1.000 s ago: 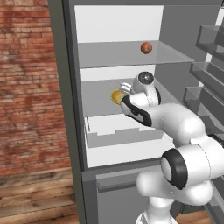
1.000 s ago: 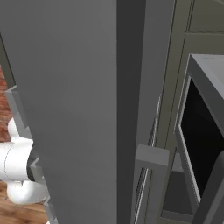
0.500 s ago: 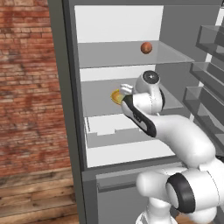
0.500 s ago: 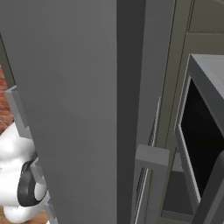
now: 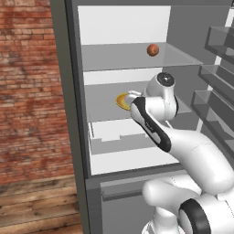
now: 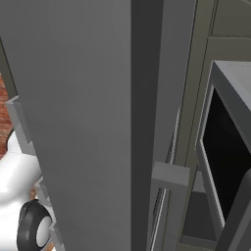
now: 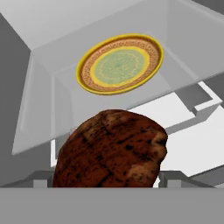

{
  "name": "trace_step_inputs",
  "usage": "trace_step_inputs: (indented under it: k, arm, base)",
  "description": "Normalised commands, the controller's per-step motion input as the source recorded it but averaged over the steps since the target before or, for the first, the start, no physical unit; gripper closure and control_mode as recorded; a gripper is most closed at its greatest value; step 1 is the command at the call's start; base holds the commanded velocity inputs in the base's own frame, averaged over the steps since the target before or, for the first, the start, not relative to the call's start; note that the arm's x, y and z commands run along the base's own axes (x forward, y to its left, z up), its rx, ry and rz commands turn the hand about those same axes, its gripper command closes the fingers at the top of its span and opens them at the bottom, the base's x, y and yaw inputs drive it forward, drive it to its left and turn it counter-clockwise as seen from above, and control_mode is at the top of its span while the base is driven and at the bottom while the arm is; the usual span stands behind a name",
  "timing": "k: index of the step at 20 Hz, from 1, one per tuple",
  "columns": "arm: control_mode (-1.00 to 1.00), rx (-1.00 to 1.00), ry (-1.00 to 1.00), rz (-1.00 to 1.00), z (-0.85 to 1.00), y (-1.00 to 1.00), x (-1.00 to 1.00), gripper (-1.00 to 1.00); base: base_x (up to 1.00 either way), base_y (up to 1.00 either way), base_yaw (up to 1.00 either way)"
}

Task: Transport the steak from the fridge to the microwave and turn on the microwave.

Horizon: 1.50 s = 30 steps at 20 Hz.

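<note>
The steak (image 7: 109, 151), a dark reddish-brown lump, sits right in front of the hand camera between my gripper's (image 7: 108, 178) two fingertips, which are shut on it. It hangs above and in front of a yellow-rimmed plate (image 7: 119, 63) that lies bare on a glass shelf of the fridge (image 5: 137, 27). In the left base view my hand (image 5: 131, 98) is at the middle shelf, right by the plate (image 5: 121, 101), and hides the steak. The microwave (image 6: 226, 166) shows at the right of the right base view, with its dark window.
A round orange-brown ball (image 5: 152, 49) rests on the upper fridge shelf. Door racks (image 5: 215, 91) of the open fridge door stand to the right of my arm. A white drawer (image 5: 119, 137) lies under the middle shelf. The fridge's open grey door stands close before the right base camera.
My arm has shifted: the wrist moved a little right and up, and the elbow swung toward the lower right. The hand stays by the plate on the middle shelf.
</note>
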Motion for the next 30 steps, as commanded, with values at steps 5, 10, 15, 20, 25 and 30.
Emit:
trace_step_inputs:
  k: [5,10,15,20,25,30]
  arm:
    - [-1.00,-0.03,0.07,0.13,0.16,0.07,-0.36,1.00]
    - [-1.00,-0.07,0.00,0.03,0.14,0.04,-0.37,1.00]
    - [-1.00,-0.08,0.00,0.01,0.14,0.01,-0.36,1.00]
    - [-1.00,-0.02,0.02,0.00,0.11,0.00,-0.35,1.00]
    - [-1.00,0.00,0.03,0.01,0.12,0.00,-0.36,1.00]
    - [-1.00,-0.01,0.02,0.01,0.09,0.00,-0.36,1.00]
  base:
    - [0.00,0.00,0.00]
    - [0.00,0.00,0.00]
    - [0.00,0.00,0.00]
    - [0.00,0.00,0.00]
    - [0.00,0.00,0.00]
    - [0.00,0.00,0.00]
